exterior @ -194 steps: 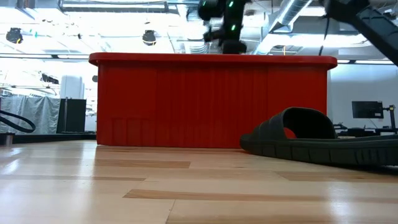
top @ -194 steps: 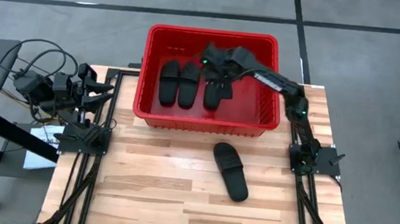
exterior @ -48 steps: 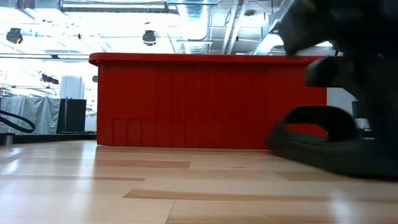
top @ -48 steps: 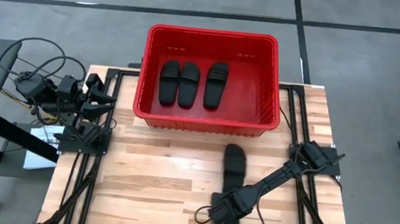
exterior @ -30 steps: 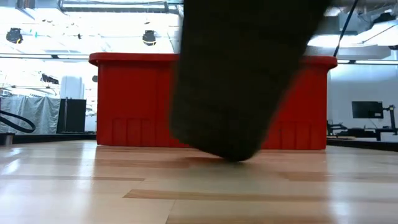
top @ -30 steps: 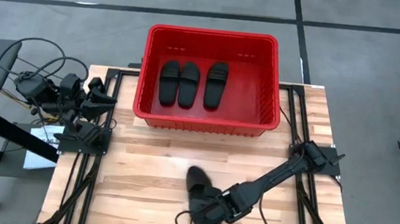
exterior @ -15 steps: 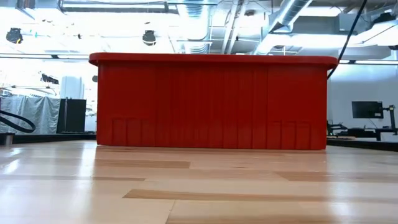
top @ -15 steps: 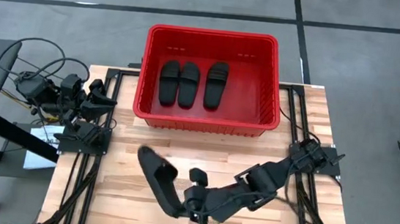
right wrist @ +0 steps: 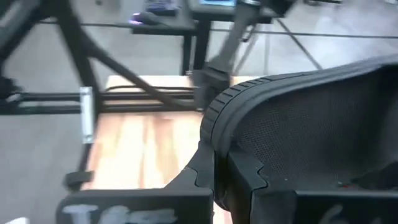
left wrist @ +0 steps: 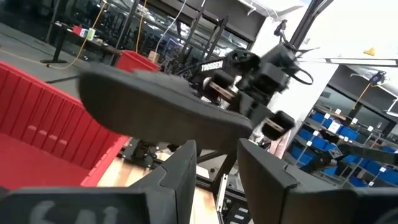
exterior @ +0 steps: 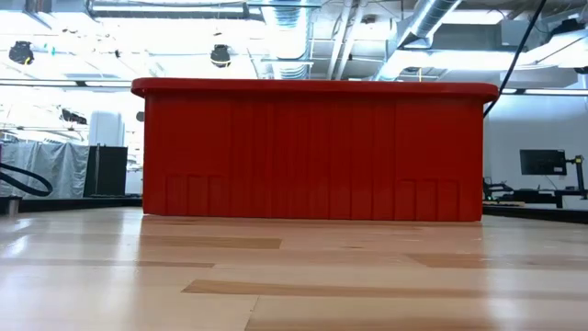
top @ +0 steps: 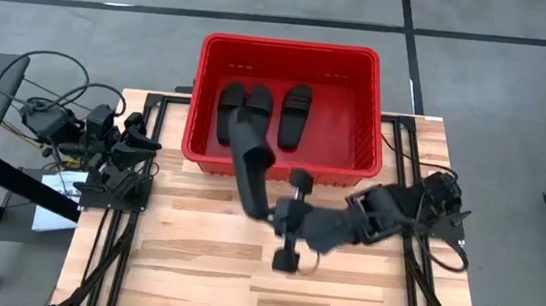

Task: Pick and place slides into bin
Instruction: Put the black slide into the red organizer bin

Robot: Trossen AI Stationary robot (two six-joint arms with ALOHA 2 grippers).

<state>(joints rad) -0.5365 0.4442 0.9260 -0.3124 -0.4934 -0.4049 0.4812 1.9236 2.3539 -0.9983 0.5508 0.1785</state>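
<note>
The red bin (top: 288, 46) stands at the table's far middle; in the low view only the bin's front wall (exterior: 312, 152) shows. Three black slides lie flat on the bin's floor, among them one slide at the left (top: 229, 107) and one toward the middle (top: 296, 115). Another slide (top: 250, 161) hangs in the air in front of the bin, its far end over the front rim. My right gripper (top: 272, 213) is shut on its near end. My left gripper (top: 148, 143) waits at the table's left edge, open (left wrist: 217, 180), with nothing between its fingers. My right gripper pinches the slide's sole at the rim of one end (right wrist: 214, 134) between its two fingers (right wrist: 202, 168). It comes from the table's right, slanting a little downward. The slide is lifted clear of the table and reaches away from the fingers toward the bin's front rim.
Black arm frames (top: 113, 198) run along the table's left and right sides. The right arm (top: 388, 206) stretches across the table's middle. Bare wood (top: 202, 267) lies between the bin and the near edge.
My right gripper has risen from the table's near edge and swung toward the bin, turning as it went. The slide has come up off the table with it; its free end has swept from the near left round to the bin's front rim.
</note>
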